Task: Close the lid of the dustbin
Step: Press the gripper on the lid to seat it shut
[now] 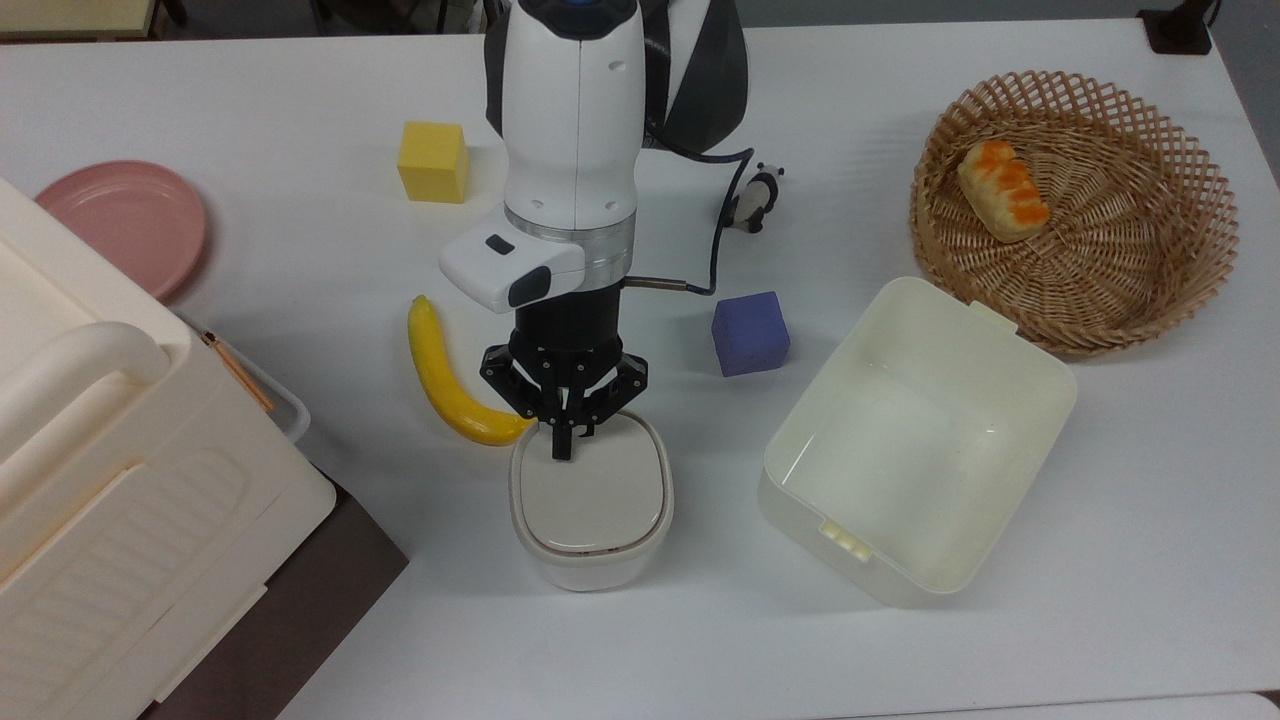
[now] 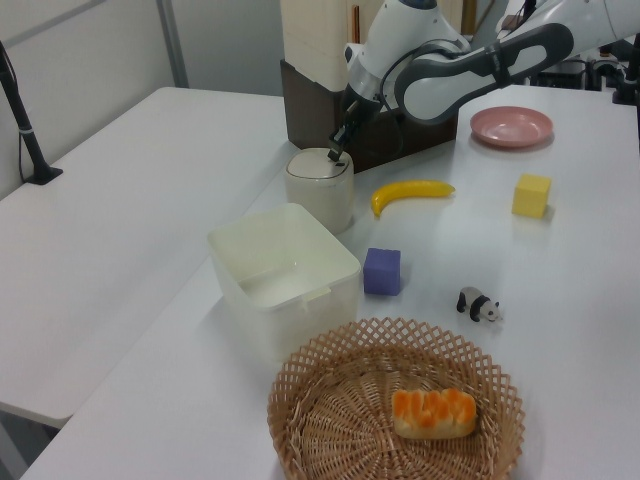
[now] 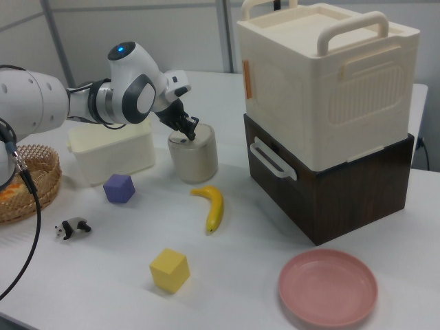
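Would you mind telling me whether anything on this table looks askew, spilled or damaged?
Nothing stands out. The lid lies flat on the dustbin, the gripper pressing its edge, and the banana rests beside the dustbin.
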`<state>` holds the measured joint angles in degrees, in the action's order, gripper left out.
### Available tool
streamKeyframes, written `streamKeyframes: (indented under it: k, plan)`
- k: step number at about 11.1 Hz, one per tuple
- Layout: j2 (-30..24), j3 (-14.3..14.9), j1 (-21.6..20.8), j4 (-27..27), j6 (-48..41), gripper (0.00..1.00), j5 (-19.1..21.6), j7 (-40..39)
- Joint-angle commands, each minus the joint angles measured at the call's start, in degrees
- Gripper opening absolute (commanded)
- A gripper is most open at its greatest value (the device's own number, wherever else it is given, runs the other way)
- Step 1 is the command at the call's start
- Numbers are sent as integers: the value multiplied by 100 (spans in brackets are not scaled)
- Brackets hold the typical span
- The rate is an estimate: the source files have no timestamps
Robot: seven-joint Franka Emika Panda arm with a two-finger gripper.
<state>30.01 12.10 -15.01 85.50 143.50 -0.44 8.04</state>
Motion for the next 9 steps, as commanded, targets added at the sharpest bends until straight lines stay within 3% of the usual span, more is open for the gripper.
streamKeyframes:
  k: [1,6,9]
  plan:
    - [-13,38,-90,310,-85,0,71,-144]
    - [67,30,-143,275,-77,0,71,-127]
    - [-651,12,-99,353,-565,1,80,-65]
